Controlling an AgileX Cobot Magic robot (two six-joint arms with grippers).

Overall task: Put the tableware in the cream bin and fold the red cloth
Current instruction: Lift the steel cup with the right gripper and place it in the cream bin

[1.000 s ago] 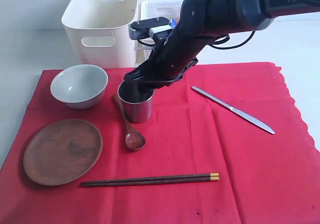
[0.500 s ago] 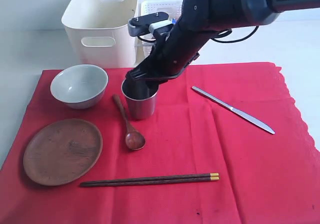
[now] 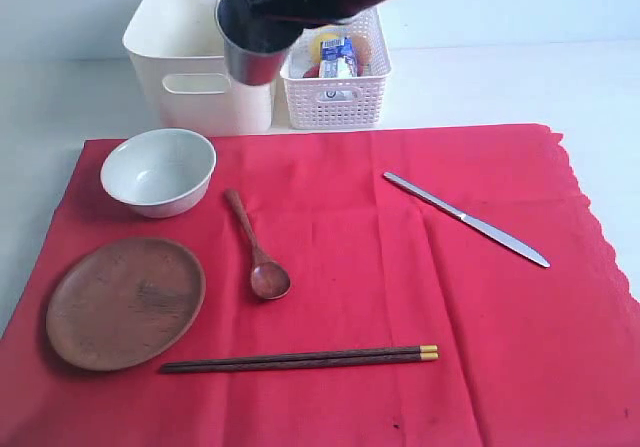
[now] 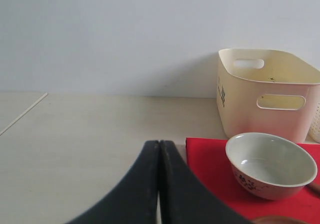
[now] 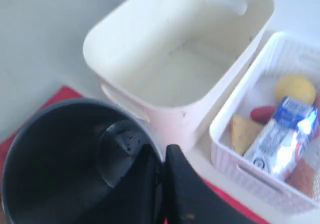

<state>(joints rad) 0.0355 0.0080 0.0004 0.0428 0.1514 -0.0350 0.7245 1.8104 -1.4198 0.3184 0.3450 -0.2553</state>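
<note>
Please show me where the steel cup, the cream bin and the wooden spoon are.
steel cup [image 3: 252,65], exterior view, on its outer wall.
cream bin [image 3: 190,112], exterior view, on its front wall.
wooden spoon [image 3: 269,281], exterior view, on its bowl.

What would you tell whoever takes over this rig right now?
Left gripper: shut, holding nothing.
Right gripper: shut on the steel cup at its rim, in the air by the large cream plastic bin, not yet inside.
On the bright red scalloped cloth, lying flat: pale ceramic bowl, round brown wooden plate, brown wooden spoon, dark gold-tipped chopsticks, silver table knife.
Done: nothing binned.
Left: drop the cup, bin the other five, fold the cloth.
</note>
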